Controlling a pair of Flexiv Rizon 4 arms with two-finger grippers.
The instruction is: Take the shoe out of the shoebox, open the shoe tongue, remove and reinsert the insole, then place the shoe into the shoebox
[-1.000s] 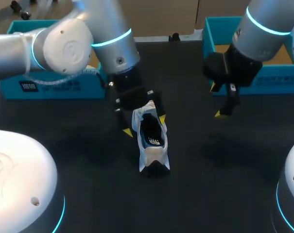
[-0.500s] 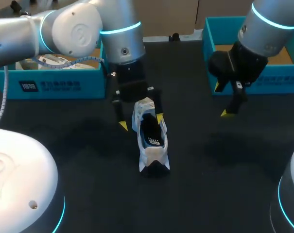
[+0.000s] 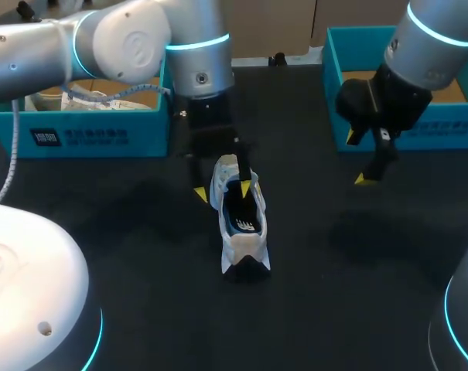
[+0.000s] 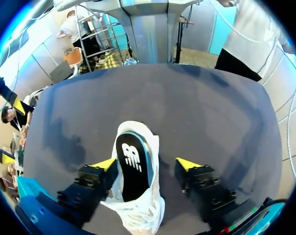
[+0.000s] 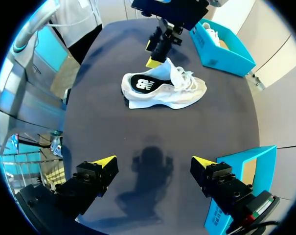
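When looking down from the head camera, finds the shoe (image 3: 240, 232) standing on its sole mid-tabletop (image 3: 334, 294), well apart from the left shoebox (image 3: 102, 137) and the right shoebox (image 3: 450, 127) alike. Places the left claw (image 3: 223, 191) over the lace end of the shoe's opening, fingers apart, with one yellow tip just beside the upper and the other at the collar. Suggests a set-up for the tongue step: probably already closing so as to bring the fingers together at the shoe's edge. Sets the right claw (image 3: 356, 159) near the right shoebox, well apart from the shoe, tips separated, likely parked clear of the work.

Turning to the left wrist, looks straight down the spread fingers at what the head camera half hides under the arm: shoe between them, not clamped, with one finger against the upper and a strip of bare tabletop before the other. Also exposes the dark insole (image 4: 133, 166) lying flat inside, not yet lifted, and the laces (image 4: 138, 218) nearest the camera.

Switching to the right wrist, confirms the right claw wide apart over bare tabletop, holding nothing, with only its shadow (image 5: 150, 176) below. Adds a side profile of the shoe absent elsewhere: sole flat down, lace end nearer the left shoebox, the left claw's tip at the collar
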